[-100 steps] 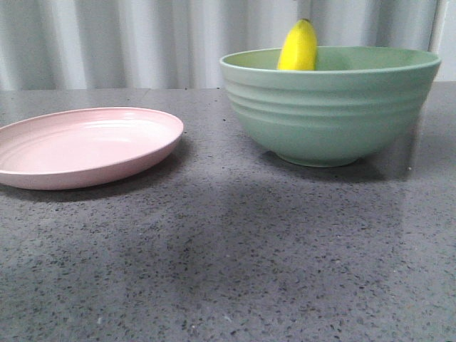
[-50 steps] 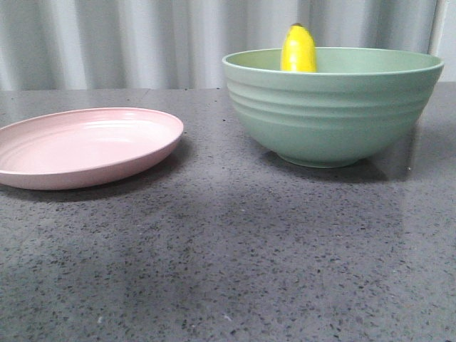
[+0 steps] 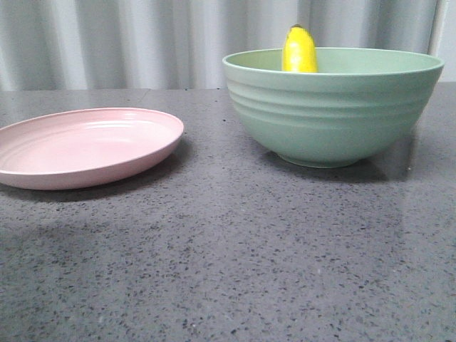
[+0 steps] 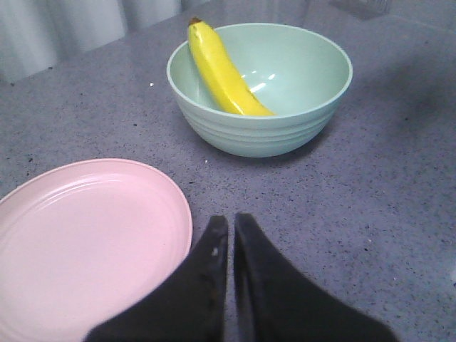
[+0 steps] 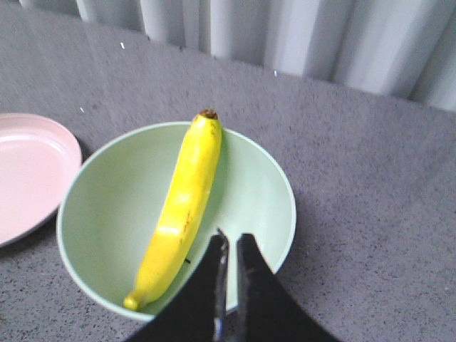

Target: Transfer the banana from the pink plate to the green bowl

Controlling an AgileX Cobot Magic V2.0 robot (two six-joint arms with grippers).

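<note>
The yellow banana lies inside the green bowl, its dark tip leaning over the far rim; it also shows in the left wrist view and the right wrist view. The pink plate sits bare to the left of the bowl. My left gripper is shut and empty, above the table beside the plate, short of the bowl. My right gripper is shut and empty, above the bowl, beside the banana. Neither gripper shows in the front view.
The grey speckled tabletop runs under both dishes. A pale ribbed curtain hangs behind the table's far edge.
The banana tip has shifted a little to the right and stands more upright against the bowl's far rim. The bowl has edged slightly right. The shadow on the near table has faded.
</note>
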